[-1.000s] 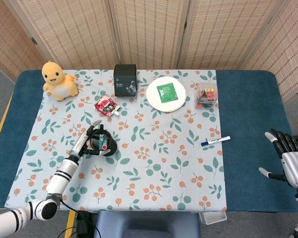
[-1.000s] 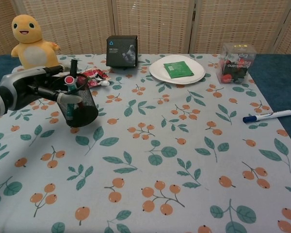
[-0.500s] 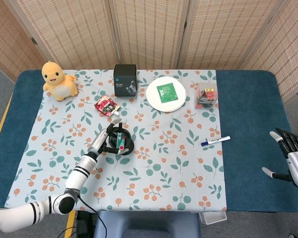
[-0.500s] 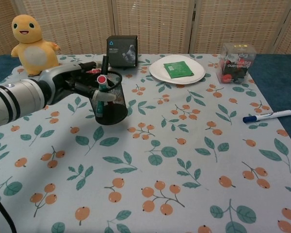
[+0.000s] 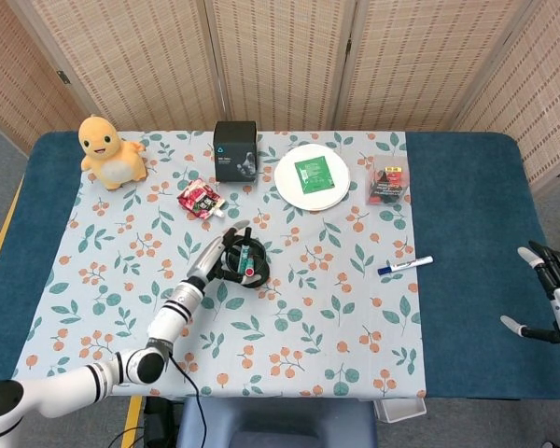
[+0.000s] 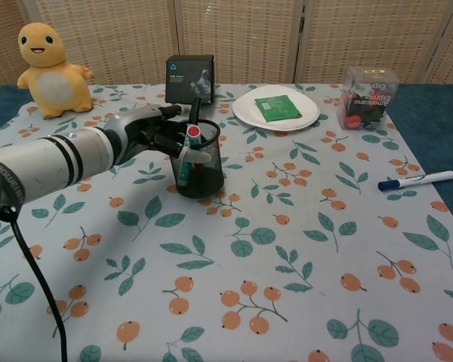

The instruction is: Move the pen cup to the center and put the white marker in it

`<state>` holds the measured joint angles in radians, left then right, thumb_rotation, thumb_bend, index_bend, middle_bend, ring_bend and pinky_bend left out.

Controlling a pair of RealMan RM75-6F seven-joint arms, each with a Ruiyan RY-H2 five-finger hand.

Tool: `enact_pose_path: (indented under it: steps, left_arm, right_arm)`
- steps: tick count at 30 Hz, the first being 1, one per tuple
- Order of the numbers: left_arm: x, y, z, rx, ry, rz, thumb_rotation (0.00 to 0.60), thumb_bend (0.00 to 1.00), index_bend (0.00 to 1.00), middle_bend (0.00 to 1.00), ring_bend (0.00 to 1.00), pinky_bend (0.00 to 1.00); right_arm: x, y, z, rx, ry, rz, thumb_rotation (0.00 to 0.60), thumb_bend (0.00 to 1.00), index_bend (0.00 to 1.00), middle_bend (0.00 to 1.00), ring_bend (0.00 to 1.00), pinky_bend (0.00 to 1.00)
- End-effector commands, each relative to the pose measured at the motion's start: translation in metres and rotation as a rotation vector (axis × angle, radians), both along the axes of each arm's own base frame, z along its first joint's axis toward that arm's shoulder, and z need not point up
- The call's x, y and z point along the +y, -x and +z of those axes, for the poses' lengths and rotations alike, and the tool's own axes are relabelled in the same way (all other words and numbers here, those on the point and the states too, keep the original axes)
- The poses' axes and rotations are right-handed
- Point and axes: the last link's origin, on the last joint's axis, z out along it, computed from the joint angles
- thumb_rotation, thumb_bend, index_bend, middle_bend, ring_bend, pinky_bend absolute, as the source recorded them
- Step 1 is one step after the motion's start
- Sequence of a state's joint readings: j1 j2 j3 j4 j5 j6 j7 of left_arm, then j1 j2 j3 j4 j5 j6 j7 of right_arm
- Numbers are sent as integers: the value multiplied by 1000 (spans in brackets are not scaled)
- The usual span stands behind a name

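The black mesh pen cup (image 5: pixel 245 264) (image 6: pixel 198 160) stands near the middle of the floral cloth, with a red-capped pen and a dark pen inside. My left hand (image 5: pixel 217 254) (image 6: pixel 152 132) grips its left side, fingers wrapped around the rim. The white marker (image 5: pixel 404 265) (image 6: pixel 416 180) with a blue cap lies flat at the cloth's right edge, far from the cup. My right hand (image 5: pixel 557 297) hovers open past the table's right side, well right of the marker; the chest view does not show it.
A white plate (image 5: pixel 310 177) (image 6: pixel 275 108) with a green packet, a black box (image 5: pixel 235 149) (image 6: pixel 189 79), a clear snack box (image 5: pixel 387 179) (image 6: pixel 370 96), a red wrapper (image 5: pixel 200 198) and an orange plush toy (image 5: pixel 110 151) (image 6: pixel 53 69) line the back.
My left hand has carried the pen cup rightward from the left part of the cloth toward the middle. The right hand has drifted slightly right. The marker has not moved.
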<state>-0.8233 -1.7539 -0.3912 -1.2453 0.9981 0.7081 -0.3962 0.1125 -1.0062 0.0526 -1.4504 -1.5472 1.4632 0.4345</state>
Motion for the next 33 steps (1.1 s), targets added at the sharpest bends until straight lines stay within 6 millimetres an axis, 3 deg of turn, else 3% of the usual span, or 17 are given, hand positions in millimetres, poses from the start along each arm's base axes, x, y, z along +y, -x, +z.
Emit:
enact_pose_path:
  steps: [1, 25, 28, 31, 33]
  left_arm:
    - [2, -3, -8, 1, 21, -1, 600, 179, 88, 359, 272, 348]
    - [-2, -16, -24, -6, 13, -25, 600, 178, 82, 359, 270, 348]
    - [-6, -16, -24, -1, 52, -44, 600, 176, 8, 281, 177, 304]
    - [-8, -17, -20, -14, 62, -52, 600, 162, 0, 140, 34, 260]
    - [-9, -17, -18, -22, 66, -56, 600, 147, 0, 76, 3, 249]
  right_arm:
    - [0, 0, 1, -2, 1, 0, 600, 101, 80, 0, 0, 0]
    - [5, 0, 3, -9, -4, 16, 600, 101, 80, 0, 0, 0]
    - [4, 0, 3, -7, -4, 15, 600, 101, 80, 0, 0, 0]
    - [4, 0, 3, -5, -2, 14, 600, 102, 80, 0, 0, 0]
    - [5, 0, 3, -4, 0, 13, 600, 101, 80, 0, 0, 0]
